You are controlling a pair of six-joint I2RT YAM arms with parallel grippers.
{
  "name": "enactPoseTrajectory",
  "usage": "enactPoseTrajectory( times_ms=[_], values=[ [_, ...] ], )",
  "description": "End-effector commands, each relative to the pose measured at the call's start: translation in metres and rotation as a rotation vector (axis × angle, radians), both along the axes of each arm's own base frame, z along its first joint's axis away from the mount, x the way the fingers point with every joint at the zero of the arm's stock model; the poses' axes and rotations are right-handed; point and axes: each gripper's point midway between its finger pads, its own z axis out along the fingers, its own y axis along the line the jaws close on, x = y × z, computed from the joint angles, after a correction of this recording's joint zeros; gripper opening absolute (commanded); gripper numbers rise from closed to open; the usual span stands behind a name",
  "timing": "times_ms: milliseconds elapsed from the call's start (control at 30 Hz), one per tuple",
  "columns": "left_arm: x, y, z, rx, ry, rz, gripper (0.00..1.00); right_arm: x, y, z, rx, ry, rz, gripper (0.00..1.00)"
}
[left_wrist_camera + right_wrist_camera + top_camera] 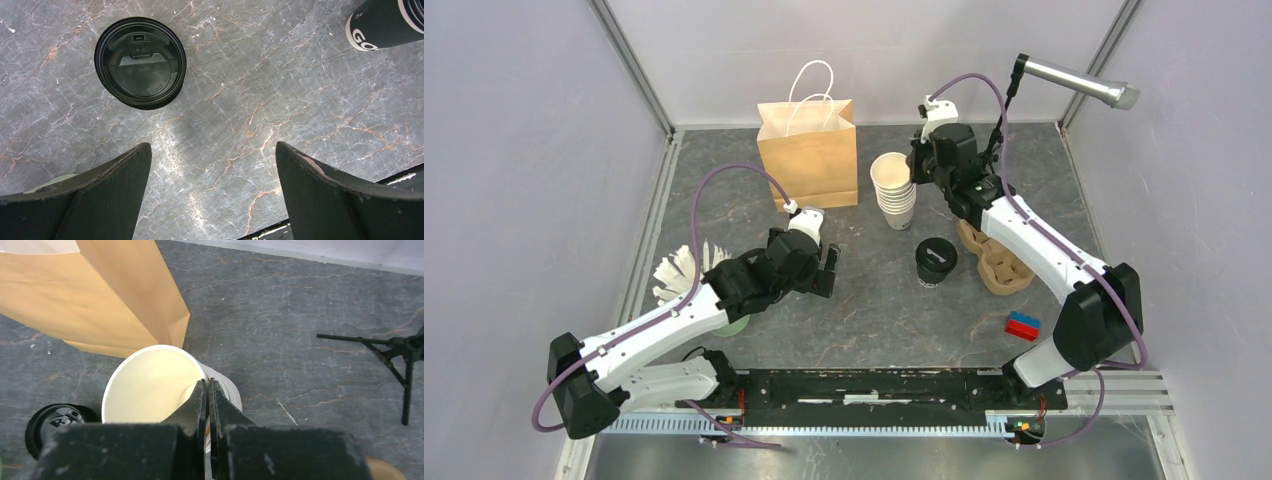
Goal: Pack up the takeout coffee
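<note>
A takeout coffee (936,262), a dark cup with white print under a black lid, stands mid-table; it also shows in the left wrist view (382,22). My right gripper (914,165) (208,382) is shut on the wall of the top lidless cup (150,385) of the cream stack (894,190), one finger inside and one outside. My left gripper (827,270) (212,145) hangs open over bare table, nothing between its fingers. A loose black lid (140,62) lies flat just beyond it.
A brown paper bag (809,155) (100,295) with white handles stands upright left of the cup stack. A cardboard cup carrier (996,262) lies under the right arm. A blue and red block (1023,325), a white fanned stack (682,272) and a black tripod (395,350) are also on the table.
</note>
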Motion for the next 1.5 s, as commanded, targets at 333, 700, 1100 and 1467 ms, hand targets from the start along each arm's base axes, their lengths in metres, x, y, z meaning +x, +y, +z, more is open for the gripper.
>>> enactPoseTrajectory(
  times_ms=[333,700,1100,1467],
  values=[
    [0.016,-0.01,0.023,-0.09,-0.067,0.065,0.98,-0.012,0.004,0.087,0.434,-0.093,0.118,0.0],
    [0.067,-0.051,0.06,-0.36,0.048,0.194,0.79,-0.027,0.015,0.053,0.582,0.038,0.236,0.0],
    [0.116,-0.081,0.077,-0.729,0.098,0.16,0.74,-0.037,0.017,0.03,0.595,0.094,0.26,0.0],
    [0.131,-0.091,0.069,-0.752,0.094,0.171,0.73,-0.04,0.017,0.021,0.598,0.102,0.263,0.0]
  ],
)
